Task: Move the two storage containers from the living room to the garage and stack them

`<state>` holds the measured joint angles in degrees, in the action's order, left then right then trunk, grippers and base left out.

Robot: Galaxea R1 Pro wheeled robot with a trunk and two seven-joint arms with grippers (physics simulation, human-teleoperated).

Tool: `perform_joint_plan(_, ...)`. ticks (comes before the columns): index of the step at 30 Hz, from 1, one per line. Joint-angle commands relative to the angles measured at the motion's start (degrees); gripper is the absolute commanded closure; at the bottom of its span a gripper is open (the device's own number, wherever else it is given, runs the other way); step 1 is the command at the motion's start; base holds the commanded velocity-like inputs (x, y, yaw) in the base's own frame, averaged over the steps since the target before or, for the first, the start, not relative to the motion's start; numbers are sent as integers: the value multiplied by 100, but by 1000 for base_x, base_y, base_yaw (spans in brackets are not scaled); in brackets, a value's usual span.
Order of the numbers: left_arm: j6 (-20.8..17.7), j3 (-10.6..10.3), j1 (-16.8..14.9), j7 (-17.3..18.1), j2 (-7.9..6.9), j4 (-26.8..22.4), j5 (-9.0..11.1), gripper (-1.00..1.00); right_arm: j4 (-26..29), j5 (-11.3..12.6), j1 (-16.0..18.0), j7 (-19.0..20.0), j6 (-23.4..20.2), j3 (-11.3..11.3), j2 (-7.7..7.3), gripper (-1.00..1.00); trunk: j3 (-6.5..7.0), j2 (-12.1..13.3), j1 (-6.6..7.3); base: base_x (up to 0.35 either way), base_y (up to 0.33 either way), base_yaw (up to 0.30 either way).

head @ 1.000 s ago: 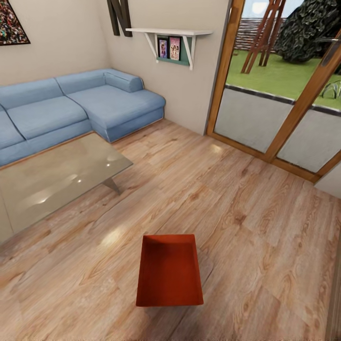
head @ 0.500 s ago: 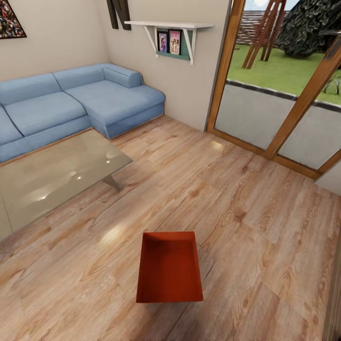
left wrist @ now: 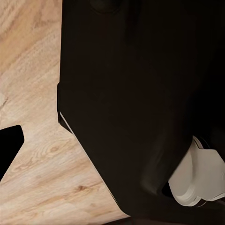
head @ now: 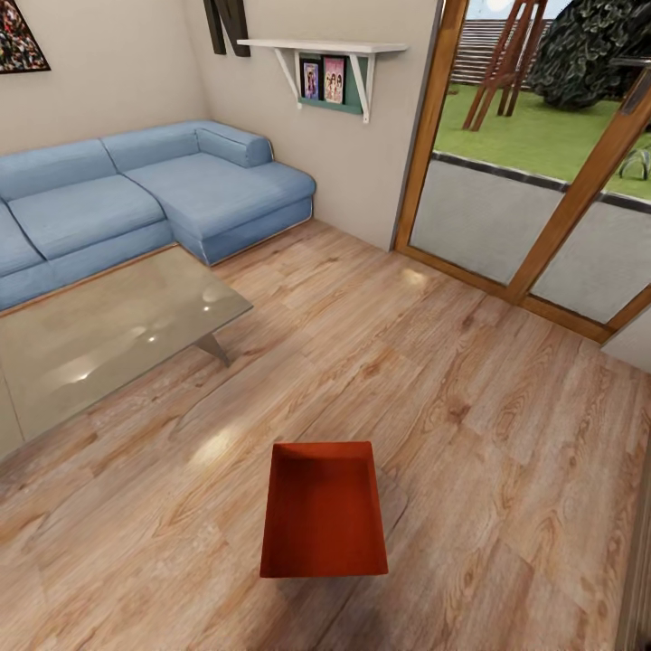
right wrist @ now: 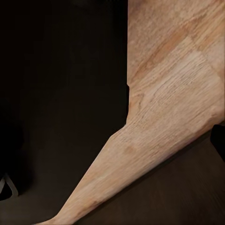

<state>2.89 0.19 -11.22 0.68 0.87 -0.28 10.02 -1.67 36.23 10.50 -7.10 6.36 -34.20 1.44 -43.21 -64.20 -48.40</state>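
One orange-red storage container [head: 324, 515] sits open-top and empty on the living room's light wood-plank floor [head: 488, 407], low in the middle of the head view. The garage is out of view. In the left wrist view a dark fingertip [left wrist: 8, 147] pokes in at the picture's edge over the planks, beside my black base [left wrist: 140, 93]. A dark tip [right wrist: 219, 140] likewise sits at the edge of the right wrist view, beside the dark body [right wrist: 61, 93]. Neither wrist view lets me judge how the jaws stand.
A glass coffee table [head: 108, 334] stands to the left of the container, with the blue corner sofa [head: 136, 199] behind it. Wood-framed glass doors [head: 542, 208] close the right side. A white wall shelf [head: 325, 50] hangs at the back. A white caster [left wrist: 197, 178] shows under my base.
The whole head view shifted slightly a second ago, so the camera moved a little. The container has stayed where it was, and the view has been still since.
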Motion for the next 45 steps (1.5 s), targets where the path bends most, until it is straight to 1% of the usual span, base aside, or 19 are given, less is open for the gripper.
perform_joint_plan(1,19,-1,-3,6,1,8,44,-100,-18,46,5,-3,33,-44,5,-100,-3,-2,0,0,0,0)
perform_joint_plan(19,19,-2,-3,4,1,4,44,-100,-18,42,5,-2,22,-48,5,-100,-3,-2,0,0,0,0)
perform_joint_plan(24,10,-3,-3,11,5,0,27,-100,-11,26,5,-48,24,-55,18,-100,-3,-2,0,0,0,0)
perform_joint_plan(28,-46,-37,-3,7,18,-13,-26,-100,-7,8,5,-63,30,-83,22,-100,-3,-2,0,0,0,0)
perform_joint_plan(30,-62,-36,-3,16,7,-39,-38,-100,16,9,7,-66,18,-89,16,-100,-3,-2,0,0,0,0)
perform_joint_plan(33,-71,-24,-3,78,-99,-153,-53,-100,85,14,12,-69,9,-88,-6,-100,-3,-2,0,0,0,0)
perform_joint_plan(34,-75,-19,-3,84,-134,-242,-56,-100,128,14,13,-67,7,-87,-31,-100,-3,-2,0,0,0,0)
perform_joint_plan(36,-85,-25,-3,93,-236,-627,-57,-100,464,11,14,-59,-4,-87,-147,-100,-3,-2,0,0,0,0)
perform_joint_plan(38,-99,-20,-4,100,-287,-759,-55,-100,626,9,14,-57,-14,-90,-193,-100,-3,-2,0,0,0,0)
perform_joint_plan(40,-256,-4,-20,108,-397,-1064,-44,-100,941,8,10,-58,-103,-88,-314,-100,-3,-2,0,0,0,0)
perform_joint_plan(41,-345,-2,-25,107,-420,-1160,-42,-100,1009,7,2,-57,-150,-88,-343,-100,-3,-2,0,0,0,0)
perform_joint_plan(42,-740,3,-37,94,-468,-1555,-39,-100,1166,9,12,-59,-372,-87,-414,-100,-3,-2,0,0,0,0)
perform_joint_plan(43,-1037,3,-44,86,-491,-1879,-37,-100,1230,11,50,-66,-546,-87,-443,-100,-3,-2,0,0,0,0)
perform_joint_plan(44,-1172,2,-46,84,-503,-2042,-37,-100,1253,10,85,-69,-624,-87,-454,-100,-3,-2,0,0,0,0)
perform_joint_plan(45,-1706,6,-58,69,-552,-2805,-36,-100,1315,8,404,-70,-894,-87,-478,-100,-3,-2,0,0,0,0)
